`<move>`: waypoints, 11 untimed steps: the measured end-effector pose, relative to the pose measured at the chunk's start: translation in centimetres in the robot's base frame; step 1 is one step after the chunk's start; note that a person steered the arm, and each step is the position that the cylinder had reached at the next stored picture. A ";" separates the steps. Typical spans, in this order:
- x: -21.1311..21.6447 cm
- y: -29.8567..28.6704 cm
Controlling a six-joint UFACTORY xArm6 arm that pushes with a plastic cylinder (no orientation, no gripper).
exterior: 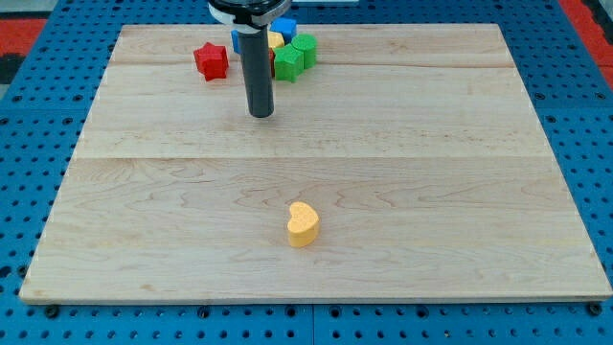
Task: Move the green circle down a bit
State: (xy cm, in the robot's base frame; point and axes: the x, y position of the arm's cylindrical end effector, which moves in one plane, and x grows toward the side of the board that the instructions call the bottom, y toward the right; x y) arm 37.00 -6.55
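Note:
A cluster of blocks sits at the view's top, left of centre. In it are two green blocks: one [305,48] at the cluster's right and one [289,65] just below-left of it; which is the circle I cannot tell. A red star block [211,60] lies at the cluster's left. A yellow block [276,40] and a blue block [285,27] are partly hidden behind the rod. My tip [261,114] rests on the board just below the cluster, below-left of the green blocks, not touching them.
A yellow heart block [303,224] lies alone near the view's bottom centre. The wooden board [431,192] lies on a blue perforated table [594,144]. Another blue block edge [235,41] shows left of the rod.

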 end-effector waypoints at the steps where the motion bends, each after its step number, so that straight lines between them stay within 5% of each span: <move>1: 0.4 -0.2; 2: 0.2 6.0; 3: -5.0 13.7; 5: -17.7 10.9; 11: -11.8 5.6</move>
